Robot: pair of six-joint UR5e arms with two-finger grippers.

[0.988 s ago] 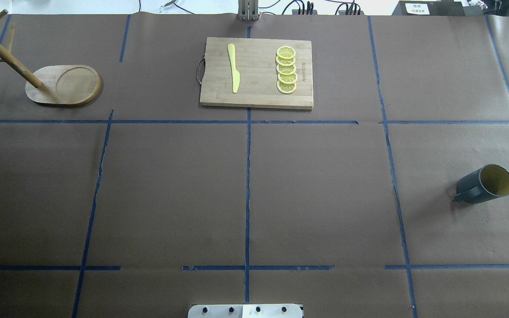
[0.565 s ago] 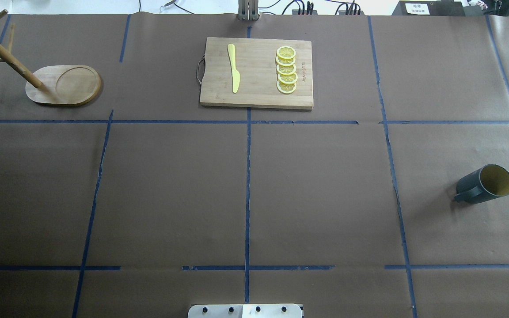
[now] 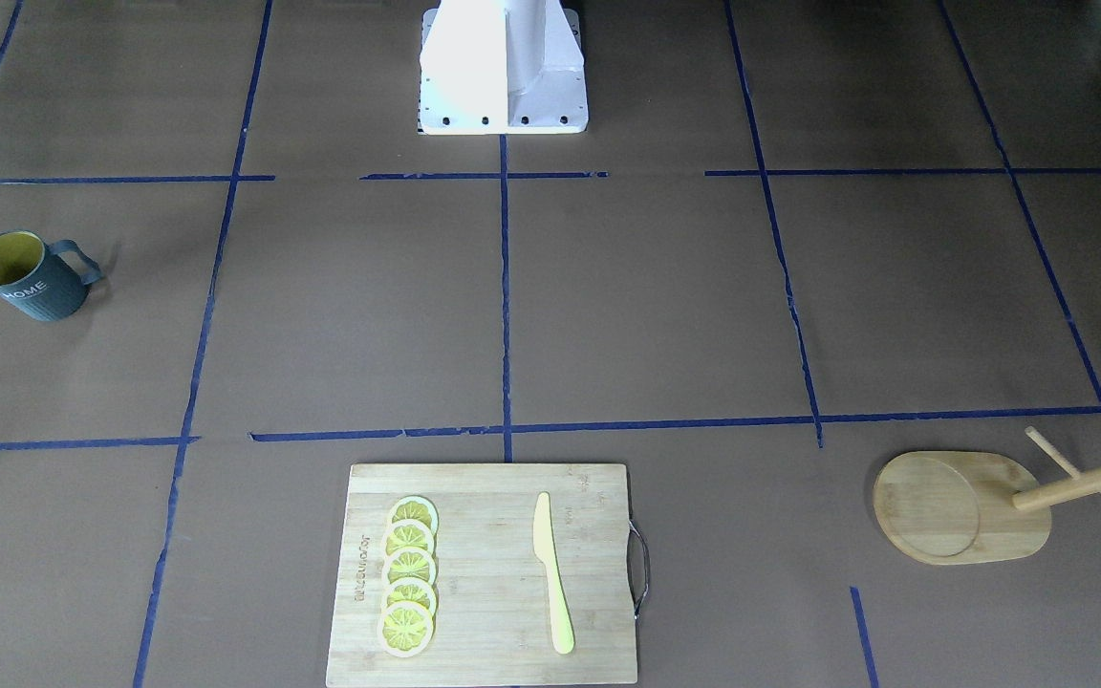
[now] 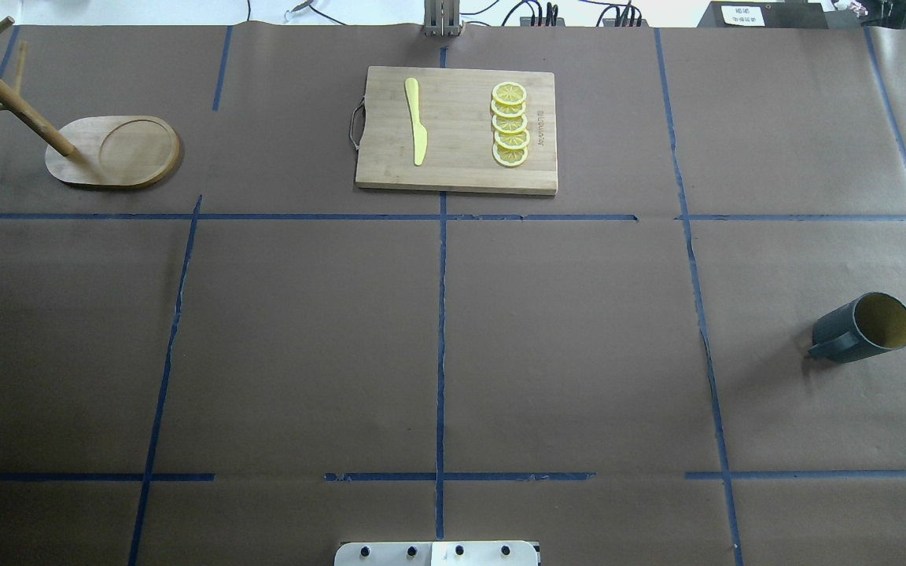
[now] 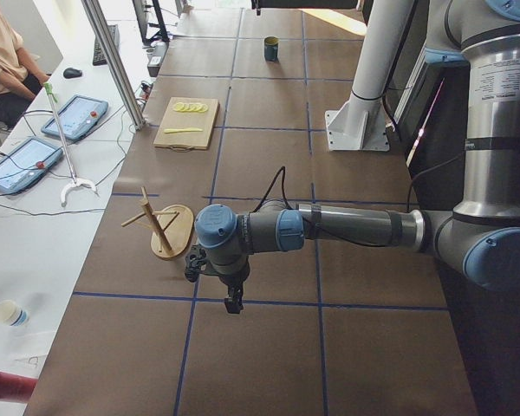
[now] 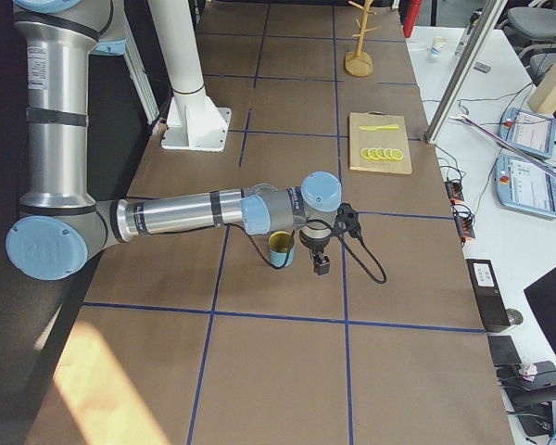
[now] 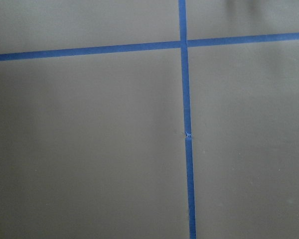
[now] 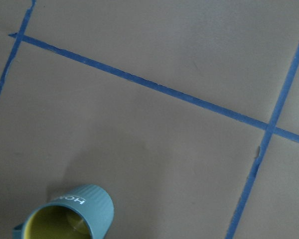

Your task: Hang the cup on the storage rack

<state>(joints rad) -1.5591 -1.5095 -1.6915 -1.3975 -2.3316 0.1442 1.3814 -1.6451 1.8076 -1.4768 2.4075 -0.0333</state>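
right pincer [image 6: 322,264]: opening cannot tell. cup [image 6: 280,247] stands upright just beside it, ungripped, on the surface [image 4: 579,354], right side, handle toward centre. storage rack [image 4: 111,149] far left, well apart. right arm nearer.

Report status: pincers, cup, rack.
Left pincer, right pincer: state unreadable. Cup upright on table, unheld. Storage rack pegs bare. Cutting board far-centre, across the line.
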